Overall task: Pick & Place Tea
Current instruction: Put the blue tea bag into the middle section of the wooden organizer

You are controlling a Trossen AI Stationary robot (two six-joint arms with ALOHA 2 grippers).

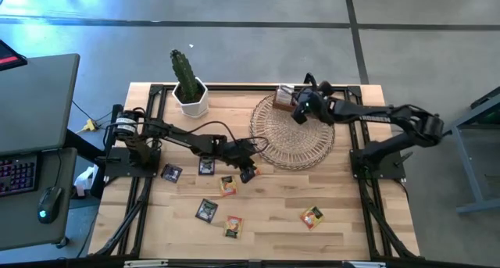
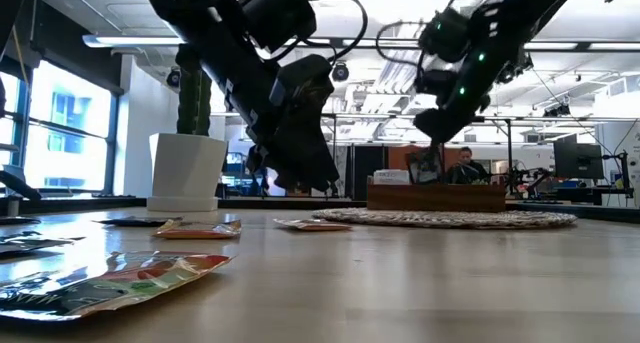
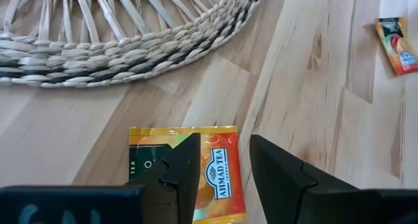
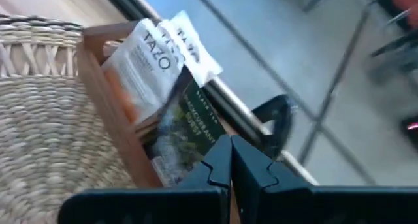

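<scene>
Near edge of the wooden table [image 1: 344,237]: six tea sachets lie loose, and a seventh under the left gripper. Yellow-orange ones at [image 1: 233,226] and [image 1: 312,216], a black one [image 1: 206,210] between and slightly back, then an orange one [image 1: 227,185], and two dark ones [image 1: 206,166] and [image 1: 171,173] nearer the left arm's base.

Left gripper [image 1: 248,173] sits low over the table, just off the wicker mat [image 1: 273,155] edge. In the left wrist view its fingers are parted a moderate gap and straddle an orange Ahmad Tea sachet [image 3: 196,168] lying flat on the wood; nothing clamped yet. Can't tell from these views whether the fingertips touch the table. Looks like a pick about to start.

Further back: right gripper [image 1: 299,114] hangs over the far side of the mat by the brown wooden tea box [image 1: 284,97]. Right wrist view shows its fingers pressed together on the edge of a dark green-print sachet, and the box already holding sachets: white Tazo ones. Reads as just before a drop.

Potted cactus [image 1: 187,84] at the far left corner, not involved.

Progress: some tea is in the box, at least seven sachets left on the table. Roughly part-way, more left than done is my guess.
</scene>
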